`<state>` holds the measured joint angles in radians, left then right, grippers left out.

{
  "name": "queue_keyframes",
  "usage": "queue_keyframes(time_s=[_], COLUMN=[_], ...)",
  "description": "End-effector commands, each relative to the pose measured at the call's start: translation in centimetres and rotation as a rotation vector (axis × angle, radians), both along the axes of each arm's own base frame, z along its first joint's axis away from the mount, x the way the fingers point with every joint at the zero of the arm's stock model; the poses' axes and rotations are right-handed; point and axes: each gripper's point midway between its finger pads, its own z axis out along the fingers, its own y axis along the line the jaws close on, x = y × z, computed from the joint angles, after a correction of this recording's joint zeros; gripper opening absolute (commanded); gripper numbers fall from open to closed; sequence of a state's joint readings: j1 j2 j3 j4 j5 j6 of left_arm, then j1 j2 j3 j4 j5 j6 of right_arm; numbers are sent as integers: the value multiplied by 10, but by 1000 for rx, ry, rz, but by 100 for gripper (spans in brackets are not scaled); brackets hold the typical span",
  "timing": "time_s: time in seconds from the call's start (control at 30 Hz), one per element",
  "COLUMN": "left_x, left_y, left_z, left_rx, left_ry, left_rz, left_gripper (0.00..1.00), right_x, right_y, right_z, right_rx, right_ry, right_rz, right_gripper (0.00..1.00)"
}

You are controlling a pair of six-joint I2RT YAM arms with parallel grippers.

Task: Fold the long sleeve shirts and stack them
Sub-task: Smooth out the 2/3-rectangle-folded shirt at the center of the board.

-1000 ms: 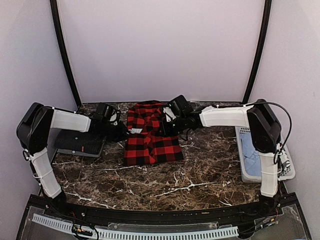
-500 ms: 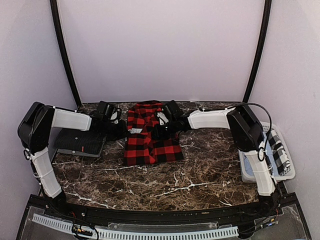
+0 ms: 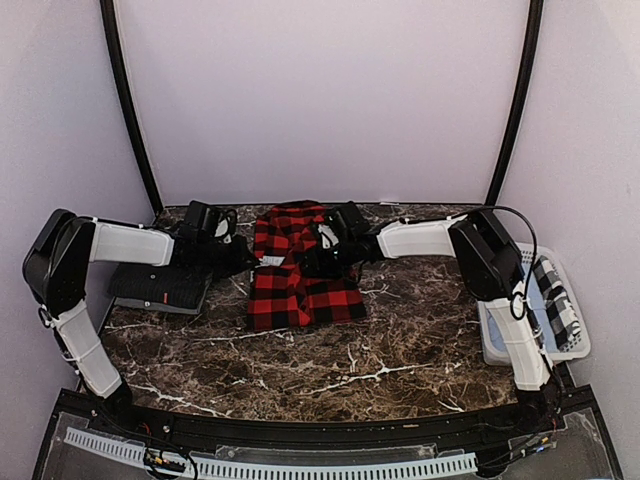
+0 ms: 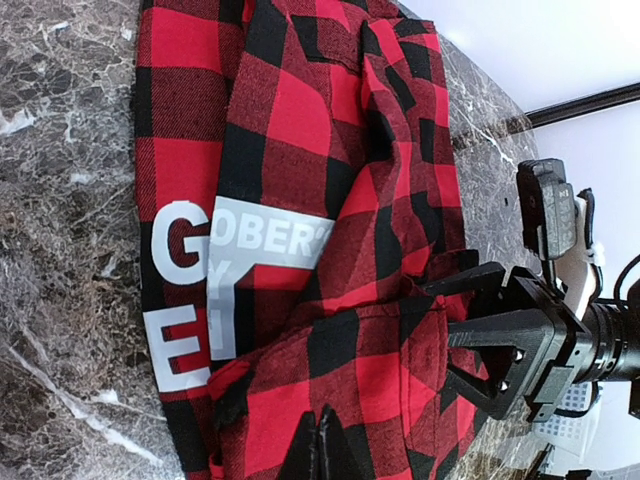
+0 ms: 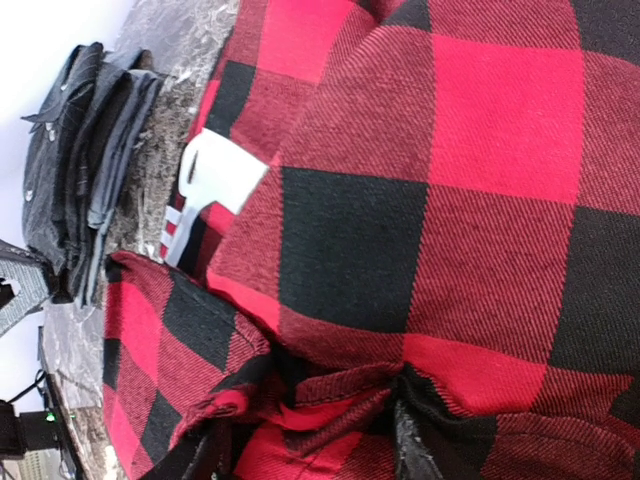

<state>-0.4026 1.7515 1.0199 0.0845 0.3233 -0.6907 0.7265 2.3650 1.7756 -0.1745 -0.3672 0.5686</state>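
The red-and-black flannel shirt (image 3: 300,270) lies partly folded at the middle back of the table, its white lettering (image 4: 200,290) facing up. My left gripper (image 3: 236,258) is at the shirt's left edge. In the left wrist view its fingers (image 4: 325,448) are pressed together on a raised flannel fold. My right gripper (image 3: 320,260) is over the shirt's right half, and its fingers (image 5: 420,450) are open around a bunched ridge of flannel (image 5: 340,400). It also shows in the left wrist view (image 4: 505,340). The dark charcoal shirt (image 3: 160,288) lies folded at the left (image 5: 75,170).
A pale plastic basket (image 3: 500,330) stands at the right table edge with a black-and-white checked cloth (image 3: 556,300) in it. Bare marble (image 3: 330,370) lies in front of the shirts. Black frame posts stand at the back corners.
My right gripper has moved left across the flannel. My left gripper has stayed almost still at the left edge.
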Motion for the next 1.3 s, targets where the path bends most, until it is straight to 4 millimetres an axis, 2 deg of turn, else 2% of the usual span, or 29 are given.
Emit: queue_keyframes(time_s=[0.0,0.17,0.4,0.53,0.8,0.9,1.07,1.17,1.27], left_x=[-1,-4,-6,-6,0,1,4,4,4], left_y=[1,2,-2,-7,-7,0,11,10,10], left_z=[19,10,0,-10,-37,-51,-68,-71,-73], left_rx=[-14,-4,-12,-23,-8,21,38,36,37], left_ry=[-64,-39,-6,24,80,117,168,174,178], left_rz=[-12,-16,-36,-53,-28,9,54,50,48], left_gripper=[0,0,1,1,1,1,0,0,0], right_x=[4,5,6,6,-3,-10,-20,-25,-27], right_y=[5,6,3,-1,-2,-3,-5,2,11], right_z=[-3,34,88,104,105,94,73,66,62], right_rx=[81,226,316,335,332,275,261,275,282], right_ry=[17,-48,-156,-179,-152,-137,-95,-67,-54], right_rz=[18,62,102,94,99,98,108,140,166], right_gripper=[54,64,66,66,61,57,44,44,48])
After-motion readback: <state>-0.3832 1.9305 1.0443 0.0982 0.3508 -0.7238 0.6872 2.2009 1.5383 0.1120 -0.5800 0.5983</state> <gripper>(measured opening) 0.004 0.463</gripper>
